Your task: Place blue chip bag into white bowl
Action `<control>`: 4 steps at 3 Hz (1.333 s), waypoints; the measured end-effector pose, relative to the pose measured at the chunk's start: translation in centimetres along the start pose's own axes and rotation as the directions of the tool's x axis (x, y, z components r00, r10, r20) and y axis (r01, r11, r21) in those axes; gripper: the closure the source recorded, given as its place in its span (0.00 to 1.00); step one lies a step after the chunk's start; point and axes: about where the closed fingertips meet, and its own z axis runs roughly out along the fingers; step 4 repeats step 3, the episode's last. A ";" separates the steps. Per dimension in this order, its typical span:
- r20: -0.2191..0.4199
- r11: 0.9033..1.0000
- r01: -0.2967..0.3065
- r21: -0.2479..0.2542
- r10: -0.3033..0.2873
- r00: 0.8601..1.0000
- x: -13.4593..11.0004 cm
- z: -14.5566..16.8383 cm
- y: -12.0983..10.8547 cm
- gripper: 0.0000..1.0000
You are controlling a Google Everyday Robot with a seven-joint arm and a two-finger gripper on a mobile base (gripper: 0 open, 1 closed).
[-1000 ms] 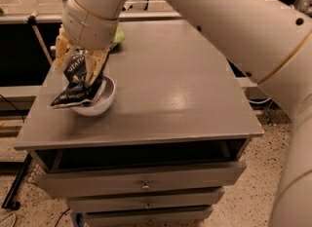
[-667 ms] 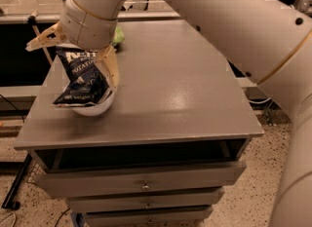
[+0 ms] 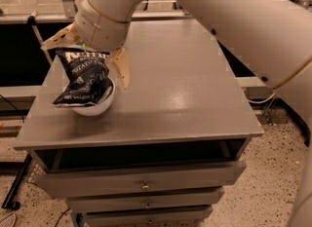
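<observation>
The blue chip bag (image 3: 84, 81) lies tilted in the white bowl (image 3: 101, 105), with its lower end hanging over the bowl's left rim. The bowl stands near the left front of the grey cabinet top (image 3: 180, 85). My gripper (image 3: 86, 55) is just above the bag, open. One tan finger (image 3: 52, 40) points out to the left and the other finger (image 3: 122, 71) hangs down at the bag's right side. Neither finger grips the bag.
My large white arm (image 3: 229, 21) crosses above the back and right of the cabinet top. Drawers (image 3: 144, 186) are below the front edge. A dark rail and floor lie to the left of the cabinet.
The gripper was shut on the bag over the bowl. It has opened, let go and moved slightly. The bag now rests in the bowl.
</observation>
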 end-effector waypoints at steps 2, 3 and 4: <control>-0.114 0.987 -0.159 0.006 0.159 0.981 2.3 -4.6 6.0 0.00; -0.164 0.971 -0.239 0.026 0.240 0.957 3.0 -7.0 8.9 0.00; -0.164 0.971 -0.239 0.026 0.240 0.957 3.0 -7.0 8.9 0.00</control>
